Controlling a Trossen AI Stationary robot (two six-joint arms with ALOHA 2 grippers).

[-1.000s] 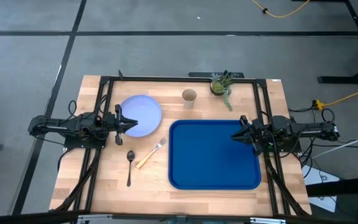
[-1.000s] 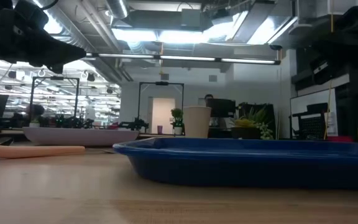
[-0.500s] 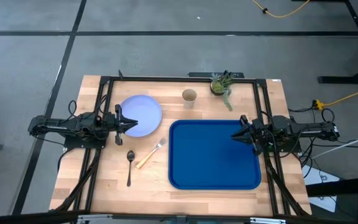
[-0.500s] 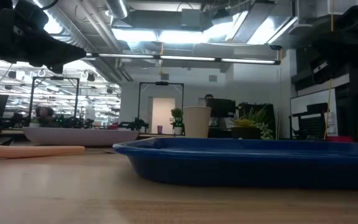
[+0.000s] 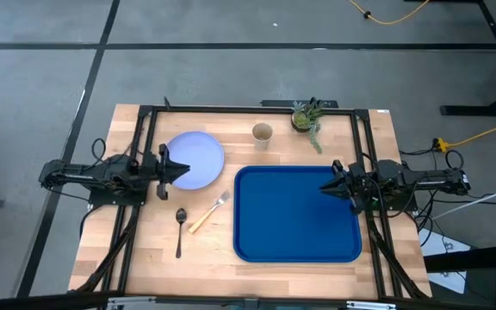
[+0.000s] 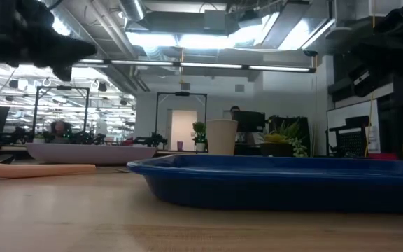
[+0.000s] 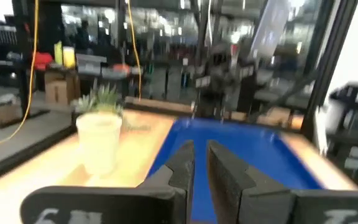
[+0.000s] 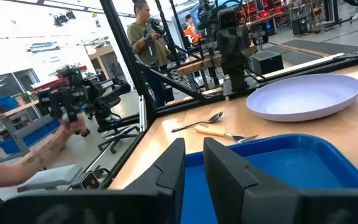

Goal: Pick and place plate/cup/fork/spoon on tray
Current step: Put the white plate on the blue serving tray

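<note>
The lavender-white plate (image 5: pixel 200 157) lies flat on the table at the far left; it also shows in the right wrist view (image 8: pixel 303 96). The tan cup (image 5: pixel 262 133) stands upright to the right of the plate. The orange-handled fork (image 5: pixel 207 213) and the dark spoon (image 5: pixel 179 231) lie flat on the wood, nearer than the plate. The blue tray (image 5: pixel 291 232) lies flat right of centre. My left gripper (image 5: pixel 183 167) is shut and empty above the plate's left edge. My right gripper (image 5: pixel 324 185) is shut and empty above the tray's right part.
A small green potted plant (image 5: pixel 304 116) stands at the far edge, right of the cup. Black frame rails (image 5: pixel 140 138) run along the table's left, far and right sides. People (image 8: pixel 145 37) stand in the room beyond the table's left side.
My left gripper has drawn back slightly toward the table's left edge and has risen a little above the plate's edge. The plate, cup, fork, spoon and tray have stayed where they were.
</note>
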